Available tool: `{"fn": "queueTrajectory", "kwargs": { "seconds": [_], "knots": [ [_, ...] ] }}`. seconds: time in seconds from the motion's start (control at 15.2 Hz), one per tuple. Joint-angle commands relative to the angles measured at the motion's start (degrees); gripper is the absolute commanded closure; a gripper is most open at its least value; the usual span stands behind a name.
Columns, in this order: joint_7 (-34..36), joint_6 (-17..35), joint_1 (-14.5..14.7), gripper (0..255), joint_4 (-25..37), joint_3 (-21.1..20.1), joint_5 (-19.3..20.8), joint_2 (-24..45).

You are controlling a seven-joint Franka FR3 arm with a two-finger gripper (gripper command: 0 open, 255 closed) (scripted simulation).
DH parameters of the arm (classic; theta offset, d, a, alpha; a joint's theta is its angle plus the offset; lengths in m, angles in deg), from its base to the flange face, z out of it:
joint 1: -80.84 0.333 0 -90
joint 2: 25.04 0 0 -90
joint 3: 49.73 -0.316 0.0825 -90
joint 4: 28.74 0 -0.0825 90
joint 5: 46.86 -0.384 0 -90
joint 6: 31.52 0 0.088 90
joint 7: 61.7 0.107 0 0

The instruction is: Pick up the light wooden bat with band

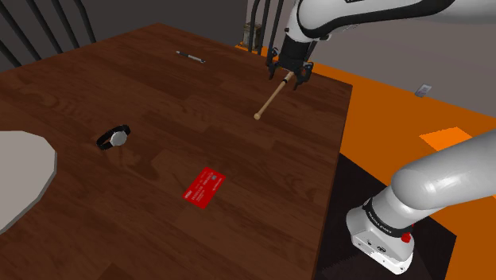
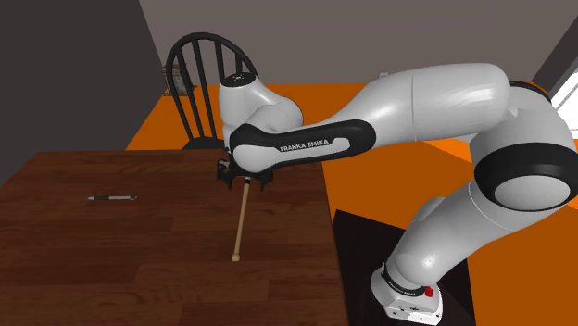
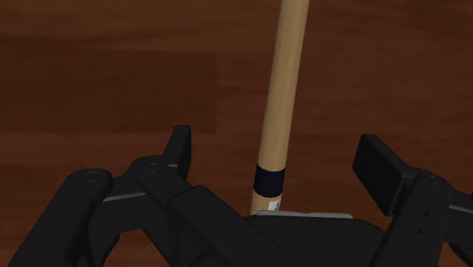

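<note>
**Q:** Finish of the bat [image 3: 282, 91]?

**A:** Pale wood, smooth, with a soft sheen. It carries one dark matt band [image 3: 268, 180]. The table [image 3: 91, 76] beneath the bat is dark grained wood, faintly glossy.

**Q:** And the pincer?

**A:** My pincer [image 3: 280, 155], above the bat, is black and matt.

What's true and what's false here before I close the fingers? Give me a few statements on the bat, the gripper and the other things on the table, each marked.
1. The gripper has its fingers apart, one on each side of the bat, neither touching it. True.
2. The band on the bat is bright red. False: it is dark, and sits near the end under the gripper.
3. The red card lies against the bat. False: it lies well apart from it on the table.
4. A pen lies on the table, apart from the bat. True.
</note>
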Motion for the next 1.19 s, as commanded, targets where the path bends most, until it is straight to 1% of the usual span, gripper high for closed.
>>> {"fn": "queueTrajectory", "kwargs": {
  "seconds": [0.0,0.59,1.12],
  "knots": [
    [0.03,0.26,0.00,255,-0.15,-0.03,0.02,0.08],
    [0.02,0.40,0.03,255,-0.31,-0.02,0.00,0.06],
    [-0.08,-5.82,-0.10,255,4.92,0.50,-0.02,-0.96]
  ]
}}
